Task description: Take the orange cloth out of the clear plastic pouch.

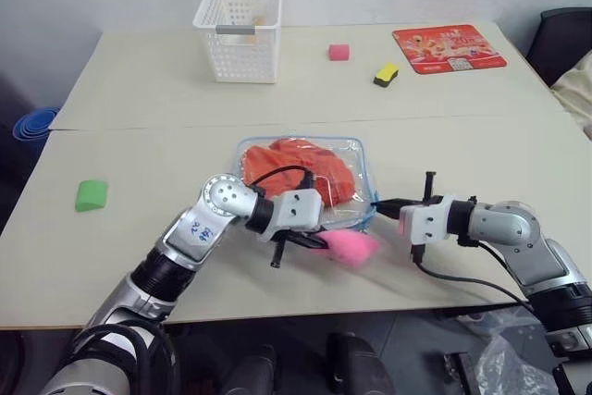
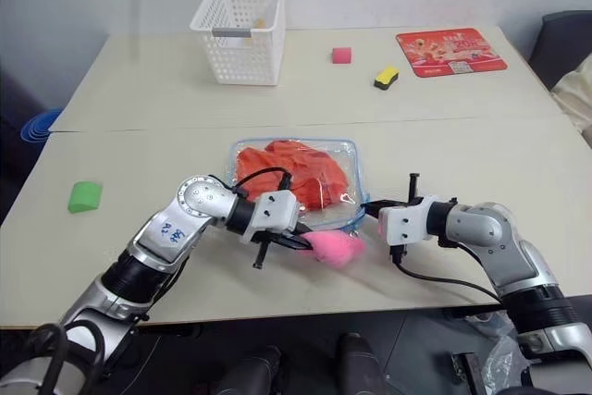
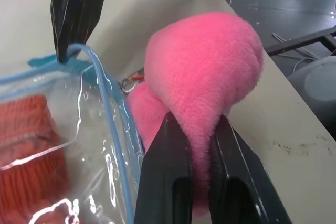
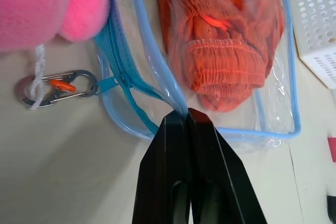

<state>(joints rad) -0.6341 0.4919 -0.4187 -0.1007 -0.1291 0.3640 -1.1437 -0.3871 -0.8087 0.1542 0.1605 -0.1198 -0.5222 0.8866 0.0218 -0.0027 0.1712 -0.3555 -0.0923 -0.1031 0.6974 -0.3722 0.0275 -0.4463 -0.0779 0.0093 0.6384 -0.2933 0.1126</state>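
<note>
Beige tabletop [image 1: 139, 90] carries the clear plastic pouch with light blue zipper edging [image 1: 356, 150] near its front edge, midway between the side edges. Inside it lies the folded orange cloth [image 1: 301, 168], fully enclosed. My left gripper [image 3: 202, 145] is clenched on the fluffy pink plush toy [image 3: 210, 61] tethered to the small metal zipper pull [image 4: 58, 87]. My right gripper [image 4: 187, 116] is clenched on the pouch's blue edging at its right corner. Risk, in my judgement: the plush may slip through the pads, or the pinched rim may tear free, so the zipper stays shut.
</note>
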